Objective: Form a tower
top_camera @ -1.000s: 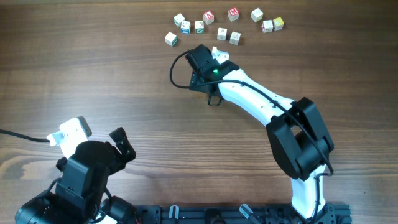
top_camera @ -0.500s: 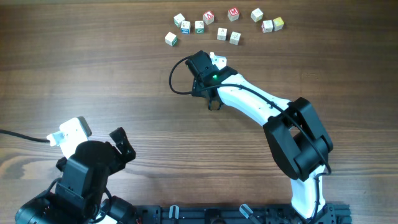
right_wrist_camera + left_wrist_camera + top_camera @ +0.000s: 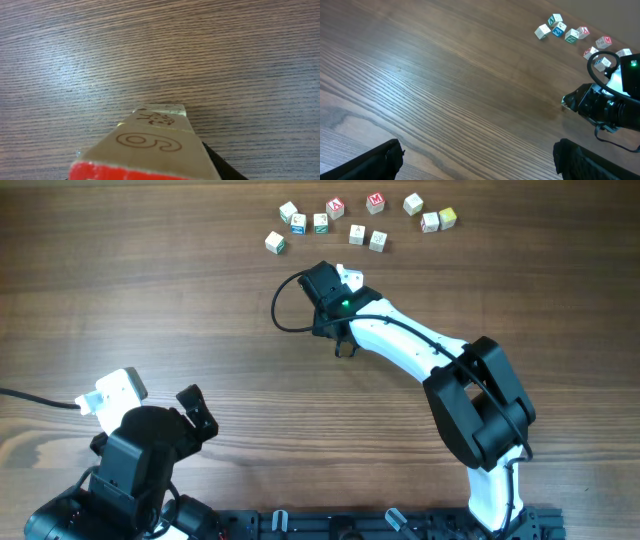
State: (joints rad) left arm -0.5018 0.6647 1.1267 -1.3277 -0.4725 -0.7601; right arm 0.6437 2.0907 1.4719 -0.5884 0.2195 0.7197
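The left jaws stand wide open; whether the right jaws grip the tower (image 3: 150,145), I cannot tell.

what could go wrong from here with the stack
1. The tower shows a seam between its cubes in the right wrist view; an uneven squeeze from the right gripper might shift one cube off the other.
2. From overhead the right arm hides the tower, so misalignment would be hard to spot.
3. The loose cubes lie apart from it; fetching them could nudge it.
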